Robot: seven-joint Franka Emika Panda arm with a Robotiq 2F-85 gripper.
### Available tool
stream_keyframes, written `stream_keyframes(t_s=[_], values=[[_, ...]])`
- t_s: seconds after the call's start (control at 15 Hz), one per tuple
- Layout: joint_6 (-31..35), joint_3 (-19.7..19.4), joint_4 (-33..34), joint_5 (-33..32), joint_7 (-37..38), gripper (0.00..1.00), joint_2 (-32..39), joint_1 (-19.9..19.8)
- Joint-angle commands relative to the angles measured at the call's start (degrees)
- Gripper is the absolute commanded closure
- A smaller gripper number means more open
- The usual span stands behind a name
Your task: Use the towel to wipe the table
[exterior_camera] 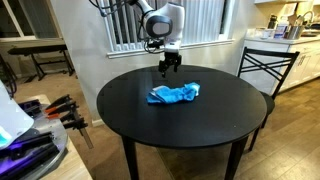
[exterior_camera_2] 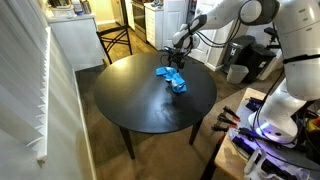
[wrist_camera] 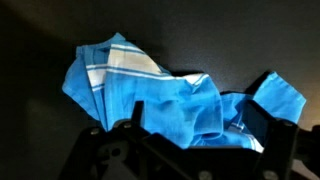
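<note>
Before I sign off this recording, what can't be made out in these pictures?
- Near edge of the towel: wrist view, hidden behind the tool.
- Any dirt on the table: the black top is too dark in all views.

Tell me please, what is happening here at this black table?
A robot arm hangs over a round black table, with its jaws pointing down just above a crumpled blue towel that has white stripes. The jaws look apart and seem to hold nothing. The towel lies in a heap on the table top, on the arm's side of the middle. It is not yet gripped, so the wiping does not seem to have started.
</note>
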Motion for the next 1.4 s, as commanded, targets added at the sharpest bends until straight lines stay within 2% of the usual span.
stream_keyframes(t_s=[0.0, 0.07, 0.53, 0.8, 1.13, 1.2, 1.27, 1.33], values=[[0.1, 0.7, 3.9, 3.4, -0.4, 0.00, 4.7, -1.0], [-0.3, -0.5, 2.1, 1.9, -0.3, 0.00, 3.0, -0.1], [-0.2, -0.3, 4.6, 2.2, 0.2, 0.00, 5.7, 0.1], [-1.7, -0.7, 9.6, 2.3, 2.3, 0.00, 11.5, -0.1], [3.1, -0.5, 13.4, 2.8, 1.5, 0.00, 17.0, -0.9], [3.9, -0.7, 14.0, 2.4, 1.1, 0.25, 17.8, -0.8], [4.3, -0.8, 14.6, 2.0, 0.6, 0.26, 18.6, -0.8], [4.6, -0.9, 15.1, 1.9, 0.7, 0.32, 19.2, -0.7]])
